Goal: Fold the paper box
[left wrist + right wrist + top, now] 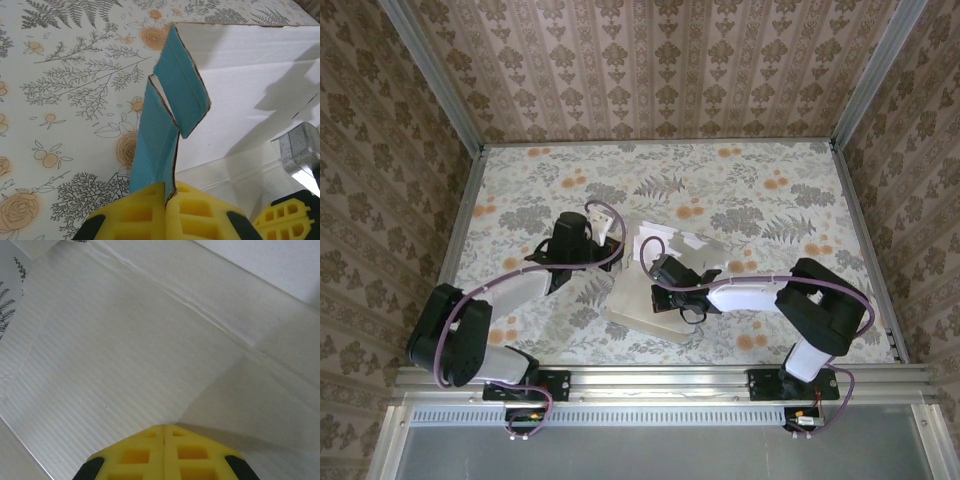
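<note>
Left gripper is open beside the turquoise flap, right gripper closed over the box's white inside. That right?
Not quite: the left gripper is shut on the turquoise flap of the paper box, pinching it between its pads, as the left wrist view shows. The right gripper is closed over the white inside.

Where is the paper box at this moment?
In the top view the paper box lies near the middle of the table; its blue flap is pinched by the left end effector.
</note>
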